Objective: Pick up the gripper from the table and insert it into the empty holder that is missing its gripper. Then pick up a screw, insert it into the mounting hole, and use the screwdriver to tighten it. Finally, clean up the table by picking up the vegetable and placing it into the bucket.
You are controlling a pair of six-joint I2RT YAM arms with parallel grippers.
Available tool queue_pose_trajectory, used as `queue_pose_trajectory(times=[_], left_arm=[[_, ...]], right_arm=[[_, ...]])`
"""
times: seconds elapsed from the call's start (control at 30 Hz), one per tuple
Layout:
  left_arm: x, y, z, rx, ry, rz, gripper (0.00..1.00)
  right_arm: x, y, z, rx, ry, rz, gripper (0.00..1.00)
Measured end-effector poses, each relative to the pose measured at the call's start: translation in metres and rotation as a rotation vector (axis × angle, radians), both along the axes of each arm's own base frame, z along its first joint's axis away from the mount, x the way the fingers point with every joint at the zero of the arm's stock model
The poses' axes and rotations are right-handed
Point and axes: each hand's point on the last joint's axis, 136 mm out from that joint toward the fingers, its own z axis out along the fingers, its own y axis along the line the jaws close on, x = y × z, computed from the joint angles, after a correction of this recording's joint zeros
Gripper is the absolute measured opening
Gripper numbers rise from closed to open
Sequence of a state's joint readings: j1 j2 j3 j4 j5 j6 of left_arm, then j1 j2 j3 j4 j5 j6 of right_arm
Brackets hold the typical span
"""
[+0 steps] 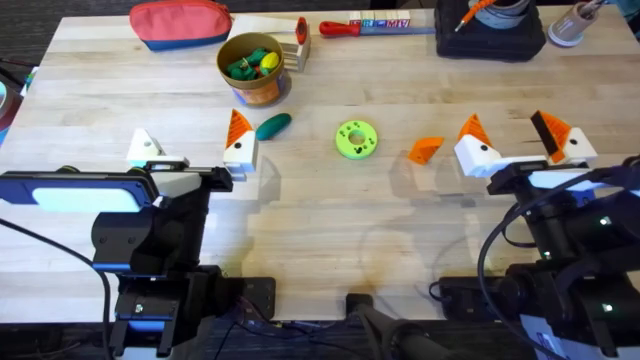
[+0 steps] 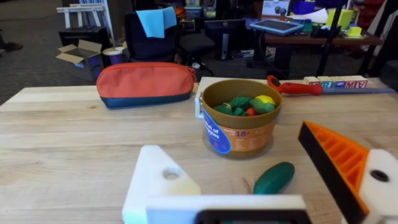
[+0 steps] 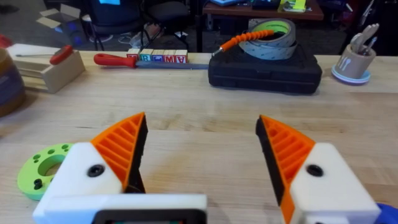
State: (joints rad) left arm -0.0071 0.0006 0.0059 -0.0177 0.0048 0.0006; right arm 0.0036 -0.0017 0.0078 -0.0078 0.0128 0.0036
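Both tools, left (image 1: 190,150) and right (image 1: 520,142), gape wide and hold nothing, while the orange gripper (image 1: 425,150) lies loose on the table (image 1: 320,230).

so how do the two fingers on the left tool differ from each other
On the left tool, the outer finger ends in a bare white holder with an open mounting hole; the inner finger carries an orange ribbed wedge. The bare finger's tip is plain white, while the inner one's orange pad faces inward across the gap. Both have white angular blocks. The spare orange wedge lies on the table.
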Motion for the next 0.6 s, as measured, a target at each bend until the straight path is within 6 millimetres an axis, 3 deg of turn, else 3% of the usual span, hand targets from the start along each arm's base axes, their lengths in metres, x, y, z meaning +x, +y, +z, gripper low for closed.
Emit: queue_pose_trajectory(times=[0.23, 0.27, 0.37, 0.47, 0.5, 0.6], left_arm=[[0.000, 0.000, -0.007, 0.003, 0.027, 0.000, 0.964], [-0.002, -0.001, -0.018, -0.018, 0.091, -0.007, 0.965], [-0.011, -0.002, -0.019, -0.027, 0.187, -0.008, 0.966], [-0.020, -0.004, -0.002, -0.017, 0.277, -0.023, 0.965], [-0.019, -0.015, 0.020, 0.029, 0.358, -0.095, 0.965], [-0.016, -0.029, 0.022, 0.091, 0.502, -0.201, 0.966]], right_arm=[[0.000, -0.001, -0.001, -0.001, 0.007, -0.006, 0.990], [-0.001, -0.003, -0.002, -0.002, 0.012, -0.016, 0.990], [-0.006, -0.003, -0.002, -0.002, 0.070, -0.015, 0.990], [-0.016, -0.003, 0.001, -0.003, 0.175, -0.015, 0.990], [-0.026, -0.003, 0.017, -0.003, 0.262, -0.015, 0.991], [-0.035, -0.003, 0.033, -0.005, 0.380, -0.015, 0.991]])
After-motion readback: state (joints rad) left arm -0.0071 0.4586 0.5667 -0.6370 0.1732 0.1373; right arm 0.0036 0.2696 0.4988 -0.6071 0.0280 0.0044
